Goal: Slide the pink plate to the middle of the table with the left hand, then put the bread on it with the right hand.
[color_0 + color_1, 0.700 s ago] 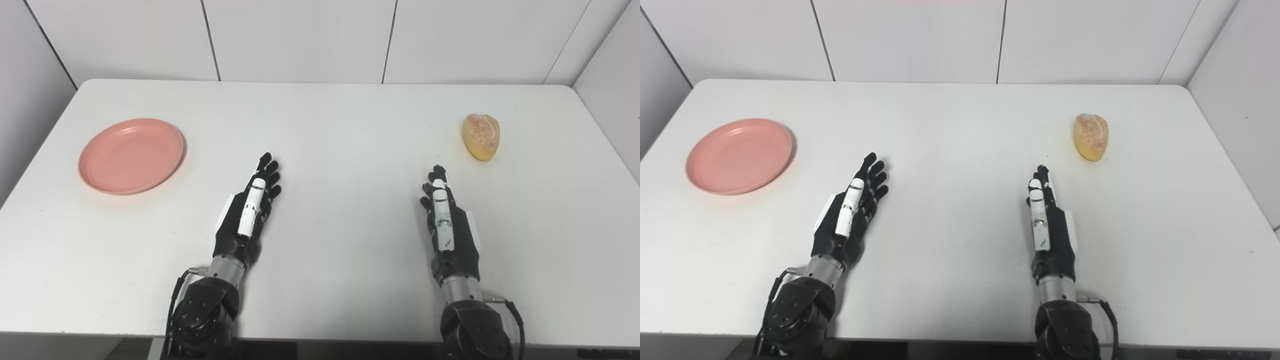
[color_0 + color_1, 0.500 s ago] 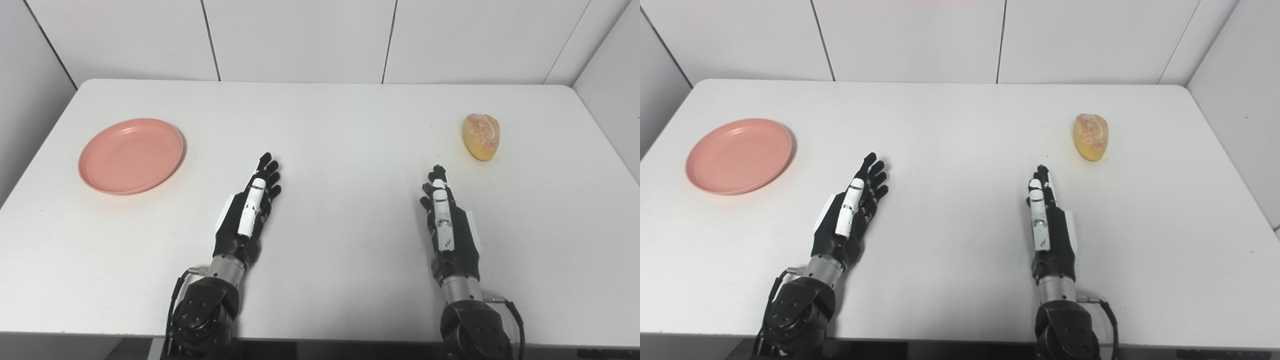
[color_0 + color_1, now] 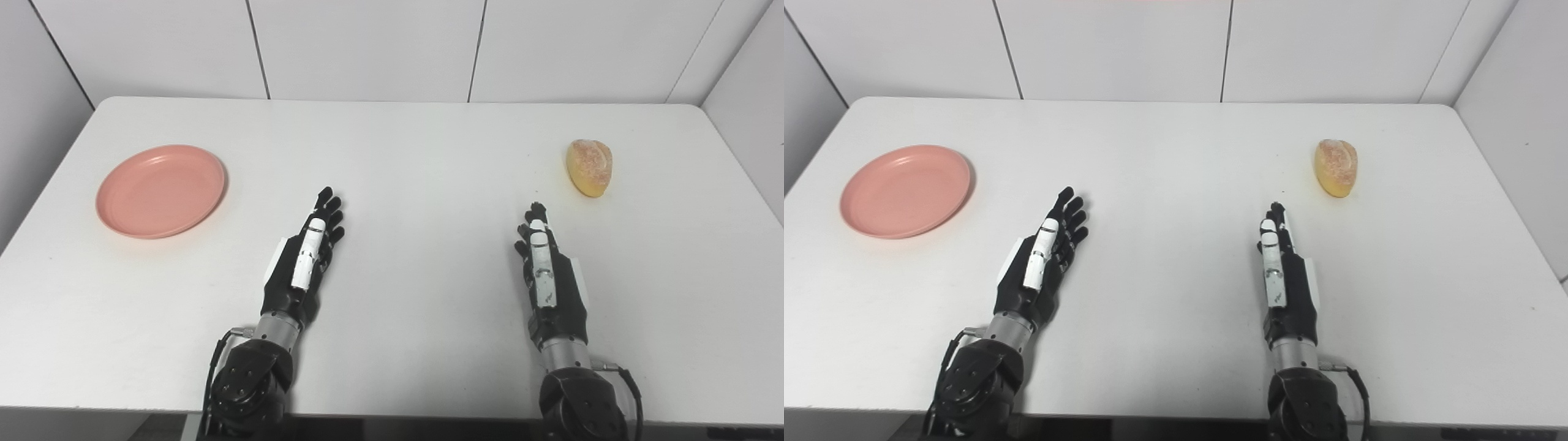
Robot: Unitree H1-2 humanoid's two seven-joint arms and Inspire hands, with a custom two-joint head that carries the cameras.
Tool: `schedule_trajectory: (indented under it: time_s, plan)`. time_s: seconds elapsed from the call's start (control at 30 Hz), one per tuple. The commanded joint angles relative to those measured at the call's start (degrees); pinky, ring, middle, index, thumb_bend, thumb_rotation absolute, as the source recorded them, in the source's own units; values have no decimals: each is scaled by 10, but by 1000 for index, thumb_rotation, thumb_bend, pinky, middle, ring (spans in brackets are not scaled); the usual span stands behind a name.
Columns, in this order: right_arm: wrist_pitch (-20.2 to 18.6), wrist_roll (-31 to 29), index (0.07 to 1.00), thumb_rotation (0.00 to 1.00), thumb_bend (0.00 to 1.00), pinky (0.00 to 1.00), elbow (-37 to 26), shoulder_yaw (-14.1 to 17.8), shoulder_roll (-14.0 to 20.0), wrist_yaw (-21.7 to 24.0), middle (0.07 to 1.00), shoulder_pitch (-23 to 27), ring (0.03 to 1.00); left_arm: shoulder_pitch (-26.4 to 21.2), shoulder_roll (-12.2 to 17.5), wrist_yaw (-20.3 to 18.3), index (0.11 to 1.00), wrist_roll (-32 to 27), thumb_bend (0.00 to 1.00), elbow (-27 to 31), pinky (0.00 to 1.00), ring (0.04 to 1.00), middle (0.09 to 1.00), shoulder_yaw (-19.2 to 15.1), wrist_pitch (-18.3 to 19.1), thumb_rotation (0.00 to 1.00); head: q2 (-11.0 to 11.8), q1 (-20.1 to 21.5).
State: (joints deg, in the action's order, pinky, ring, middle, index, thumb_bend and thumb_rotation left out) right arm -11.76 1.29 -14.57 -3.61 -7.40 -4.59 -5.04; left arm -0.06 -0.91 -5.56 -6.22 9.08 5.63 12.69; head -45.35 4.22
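A round pink plate (image 3: 160,190) lies empty on the left side of the white table (image 3: 404,153). A small golden bread roll (image 3: 590,167) lies on the far right of the table. My left hand (image 3: 304,256) rests edge-on above the table's near middle, fingers straight and apart, holding nothing, well to the right of the plate. My right hand (image 3: 546,269) stands the same way, open and empty, below and left of the bread.
White wall panels (image 3: 367,43) rise behind the table, and side walls close in at the left and right edges. Bare tabletop lies between the two hands and beyond them toward the back edge.
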Motion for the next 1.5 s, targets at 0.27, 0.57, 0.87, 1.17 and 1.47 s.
schedule_trajectory:
  time_s: [0.27,0.57,0.87,1.17,1.47]
  plan:
    - [27,0,975,1000,237,979,9,2,1,2,979,0,969,-14,-8,-1,1000,5,378,-9,1000,997,1000,5,-11,1000,16,-26]
    - [75,-19,974,1000,254,980,40,16,28,24,978,-4,966,-12,-25,7,1000,29,369,-58,1000,996,1000,22,-63,1000,70,-124]
    - [123,-52,989,1000,245,1000,80,37,46,52,987,-2,982,-23,-45,16,1000,52,360,-118,999,993,1000,29,-105,1000,113,-181]
    - [149,-59,997,1000,229,1000,101,36,60,61,995,3,988,-32,-53,24,1000,69,340,-137,987,987,1000,30,-108,1000,122,-192]
    - [152,-58,998,1000,216,1000,107,33,55,60,1000,7,991,-39,-49,17,1000,57,342,-148,996,992,1000,23,-115,1000,121,-194]
